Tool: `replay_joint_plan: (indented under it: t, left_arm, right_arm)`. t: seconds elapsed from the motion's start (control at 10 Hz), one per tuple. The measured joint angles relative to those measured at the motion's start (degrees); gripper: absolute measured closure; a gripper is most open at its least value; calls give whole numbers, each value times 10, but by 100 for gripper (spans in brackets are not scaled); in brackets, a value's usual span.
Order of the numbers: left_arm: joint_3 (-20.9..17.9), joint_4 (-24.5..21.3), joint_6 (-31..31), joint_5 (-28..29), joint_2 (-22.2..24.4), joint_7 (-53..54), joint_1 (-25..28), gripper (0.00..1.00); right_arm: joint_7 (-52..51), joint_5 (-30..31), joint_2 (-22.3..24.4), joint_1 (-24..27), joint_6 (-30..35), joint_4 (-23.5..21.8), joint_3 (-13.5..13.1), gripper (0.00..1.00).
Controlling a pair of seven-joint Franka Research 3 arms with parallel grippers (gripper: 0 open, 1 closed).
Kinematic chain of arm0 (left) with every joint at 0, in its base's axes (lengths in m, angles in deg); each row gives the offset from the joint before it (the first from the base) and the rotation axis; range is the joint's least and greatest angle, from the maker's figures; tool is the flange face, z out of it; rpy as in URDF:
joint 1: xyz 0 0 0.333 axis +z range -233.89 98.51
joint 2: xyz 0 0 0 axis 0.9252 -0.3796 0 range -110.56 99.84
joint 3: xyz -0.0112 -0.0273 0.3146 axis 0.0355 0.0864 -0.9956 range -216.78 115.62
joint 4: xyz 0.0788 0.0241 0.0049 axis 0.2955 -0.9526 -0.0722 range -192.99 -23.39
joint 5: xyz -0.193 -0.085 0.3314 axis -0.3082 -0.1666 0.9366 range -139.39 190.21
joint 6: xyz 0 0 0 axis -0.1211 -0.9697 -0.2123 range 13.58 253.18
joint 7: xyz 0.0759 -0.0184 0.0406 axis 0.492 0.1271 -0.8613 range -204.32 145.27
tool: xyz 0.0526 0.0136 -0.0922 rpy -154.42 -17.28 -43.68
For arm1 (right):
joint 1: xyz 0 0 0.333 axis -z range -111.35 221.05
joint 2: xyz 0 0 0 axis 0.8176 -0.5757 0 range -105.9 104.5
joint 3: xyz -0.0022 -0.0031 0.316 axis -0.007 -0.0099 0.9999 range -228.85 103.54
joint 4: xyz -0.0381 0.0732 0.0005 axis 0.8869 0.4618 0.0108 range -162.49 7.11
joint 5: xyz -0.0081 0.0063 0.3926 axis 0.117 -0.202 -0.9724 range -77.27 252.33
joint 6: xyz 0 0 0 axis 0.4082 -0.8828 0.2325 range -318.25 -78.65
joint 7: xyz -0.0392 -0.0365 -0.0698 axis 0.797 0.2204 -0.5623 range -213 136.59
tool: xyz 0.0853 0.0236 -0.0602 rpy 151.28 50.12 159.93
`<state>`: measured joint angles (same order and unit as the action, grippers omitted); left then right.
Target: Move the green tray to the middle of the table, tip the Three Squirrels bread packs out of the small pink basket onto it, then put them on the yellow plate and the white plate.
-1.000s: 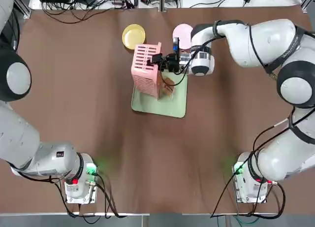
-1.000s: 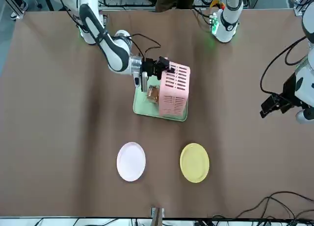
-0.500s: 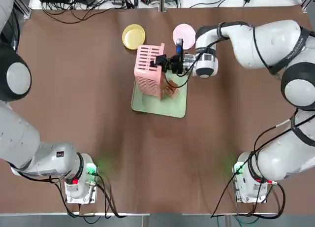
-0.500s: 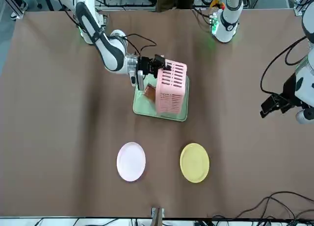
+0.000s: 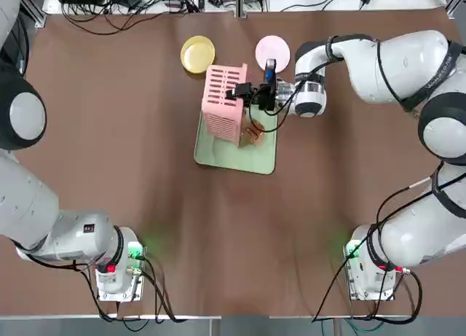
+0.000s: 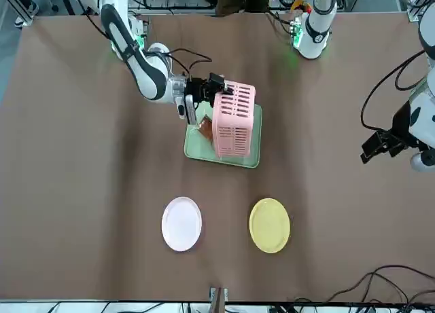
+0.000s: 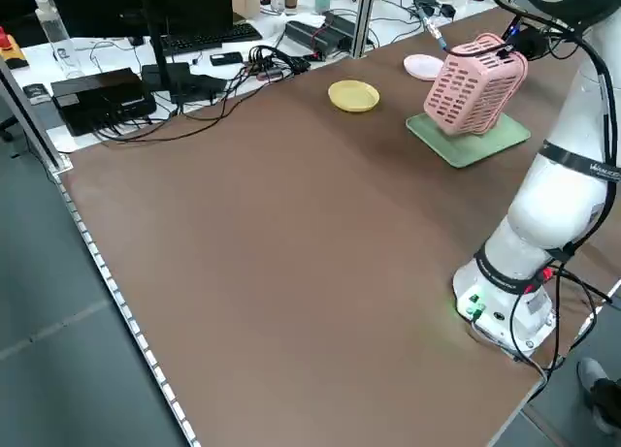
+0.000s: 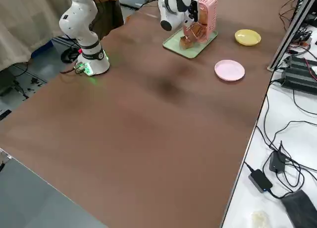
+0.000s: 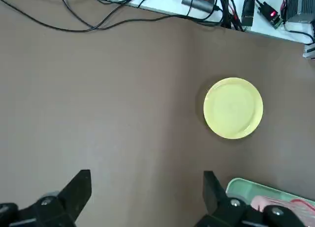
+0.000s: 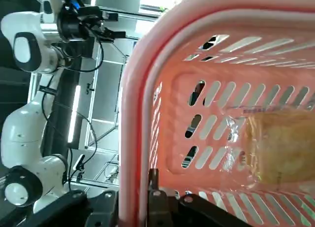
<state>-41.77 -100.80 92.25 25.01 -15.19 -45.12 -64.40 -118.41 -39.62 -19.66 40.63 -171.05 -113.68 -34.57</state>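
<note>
The small pink basket (image 5: 223,103) is tipped on its side over the green tray (image 5: 255,158), which lies mid-table. My right gripper (image 5: 248,97) is shut on the basket's rim (image 10: 132,113). One of the Three Squirrels bread packs (image 10: 282,149) lies against the basket's lattice wall. Others (image 5: 253,133) spill from the mouth onto the tray (image 6: 238,158). The yellow plate (image 5: 197,54) and the white plate (image 5: 272,50) sit bare beyond the tray. My left gripper (image 6: 382,143) hangs open at the table's left side, holding nothing. Its wrist view shows the yellow plate (image 9: 233,108).
Cables and power strips (image 5: 138,4) run along the table's far edge. The two arm bases (image 5: 116,267) stand at the near edge. Bare brown table (image 5: 240,227) stretches between the tray and the bases.
My right gripper has shifted to the robot's right and turned the basket further onto its side. The bread packs have slid toward the basket's mouth onto the tray. The left arm has stayed still.
</note>
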Motion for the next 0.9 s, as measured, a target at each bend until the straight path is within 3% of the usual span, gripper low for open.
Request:
replay_joint_plan:
  t: [0.5, 0.9]
  left_arm:
    - [0, 0, -1, 0, 0, 0, 0, 0]
    - [0, 0, -2, 0, 0, 0, 0, 0]
  right_arm:
    - [-47, 0, 0, 2, 102, -38, -32, 93]
    - [-58, 0, 0, 3, 128, -56, -42, 93]
